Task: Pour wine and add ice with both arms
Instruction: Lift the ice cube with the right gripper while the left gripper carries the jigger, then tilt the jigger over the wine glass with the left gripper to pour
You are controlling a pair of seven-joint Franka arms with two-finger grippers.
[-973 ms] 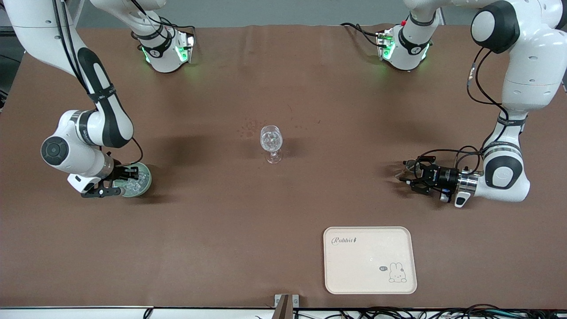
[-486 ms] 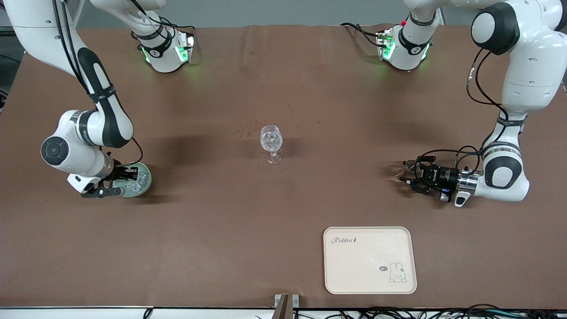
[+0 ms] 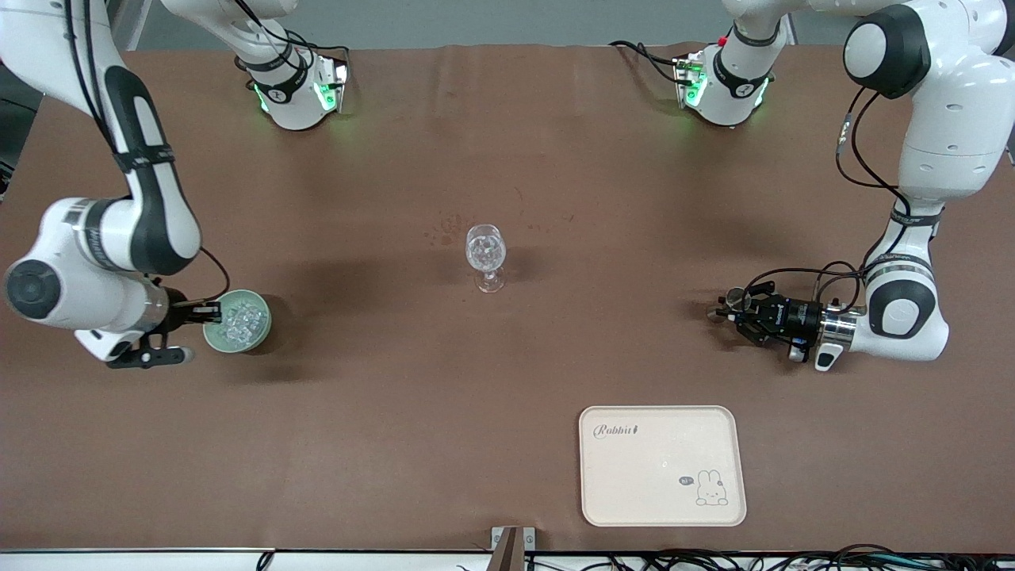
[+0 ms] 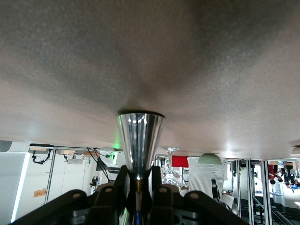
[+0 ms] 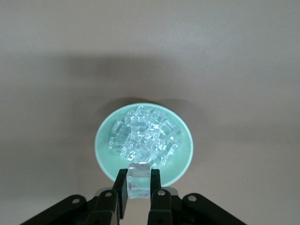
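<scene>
A pale green bowl (image 3: 252, 333) (image 5: 108, 159) holds several ice cubes (image 3: 242, 319) (image 5: 145, 136) near the right arm's end of the table. My right gripper (image 3: 208, 312) (image 5: 139, 176) is over the bowl's rim, shut on one ice cube (image 5: 139, 186). A clear stemmed wine glass (image 3: 485, 255) stands upright at the table's middle. My left gripper (image 3: 729, 308) (image 4: 139, 177) is low near the left arm's end, shut on a shiny metal cone-shaped cup (image 3: 738, 296) (image 4: 139, 136) standing upright. No wine bottle is in view.
A cream tray (image 3: 662, 492) with a rabbit print lies near the front edge, nearer the camera than my left gripper. Both arm bases (image 3: 297, 95) (image 3: 725, 87) stand along the back edge. Small stains (image 3: 444, 230) mark the brown table beside the glass.
My right gripper has risen out of the bowl and drawn back toward the right arm's end, with an ice cube in it. My left gripper has shifted only slightly.
</scene>
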